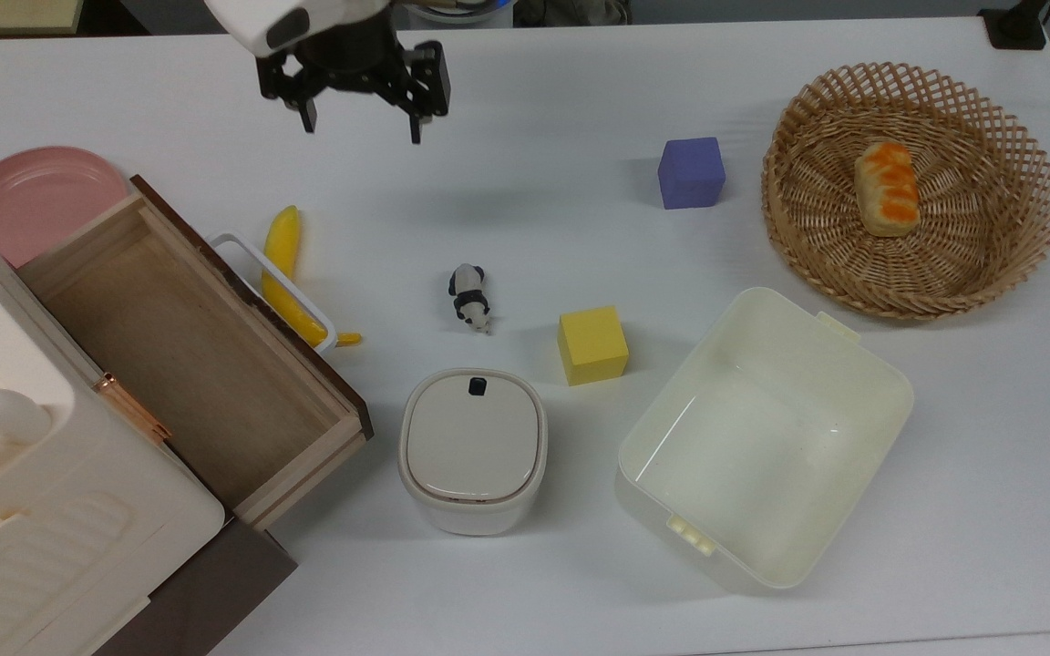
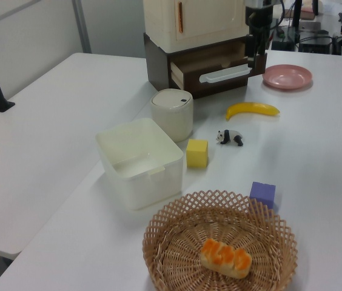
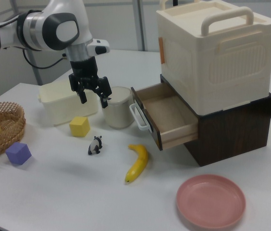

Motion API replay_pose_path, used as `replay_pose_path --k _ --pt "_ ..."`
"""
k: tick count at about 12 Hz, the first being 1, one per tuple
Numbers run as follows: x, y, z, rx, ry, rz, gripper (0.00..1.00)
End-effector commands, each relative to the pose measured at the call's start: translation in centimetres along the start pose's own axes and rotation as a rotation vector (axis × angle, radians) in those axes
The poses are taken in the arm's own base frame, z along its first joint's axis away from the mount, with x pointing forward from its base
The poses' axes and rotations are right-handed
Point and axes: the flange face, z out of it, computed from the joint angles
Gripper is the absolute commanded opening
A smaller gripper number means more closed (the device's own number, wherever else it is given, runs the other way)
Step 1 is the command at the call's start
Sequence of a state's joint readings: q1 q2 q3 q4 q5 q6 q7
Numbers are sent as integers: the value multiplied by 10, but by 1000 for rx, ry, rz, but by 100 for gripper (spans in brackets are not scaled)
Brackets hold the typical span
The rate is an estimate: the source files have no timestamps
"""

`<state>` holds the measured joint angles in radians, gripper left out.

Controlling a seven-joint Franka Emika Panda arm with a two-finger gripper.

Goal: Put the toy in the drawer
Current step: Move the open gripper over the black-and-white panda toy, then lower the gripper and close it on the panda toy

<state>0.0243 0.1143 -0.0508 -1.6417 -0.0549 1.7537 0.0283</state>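
Observation:
The toy, a tiny black-and-white panda (image 1: 469,297) (image 2: 230,137) (image 3: 95,145), lies on the white table between the banana and the yellow cube. The light-wood drawer (image 1: 183,351) (image 3: 166,113) (image 2: 214,65) stands pulled out and empty, with a dark front panel and a white loop handle (image 1: 242,251). My gripper (image 1: 362,128) (image 3: 93,100) hangs open in the air near the table's far edge in the top view, well above and beyond the panda, holding nothing.
A yellow banana (image 1: 286,273) lies by the drawer handle. A yellow cube (image 1: 592,345), a lidded white canister (image 1: 473,450) and a cream bin (image 1: 762,437) sit near the panda. A purple cube (image 1: 691,172), a wicker basket (image 1: 1017,264) with bread and a pink plate (image 1: 33,196) are farther off.

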Motion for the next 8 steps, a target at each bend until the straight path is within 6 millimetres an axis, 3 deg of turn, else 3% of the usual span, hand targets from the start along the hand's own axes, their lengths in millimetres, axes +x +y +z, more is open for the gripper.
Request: replay_pose_path --k 1,5,8 --pt "17 -18 23 18 34 -28 100" --pt "37 -46 70 18 27 -60 100" --pt "34 -74 129 12 -73 -117 100"
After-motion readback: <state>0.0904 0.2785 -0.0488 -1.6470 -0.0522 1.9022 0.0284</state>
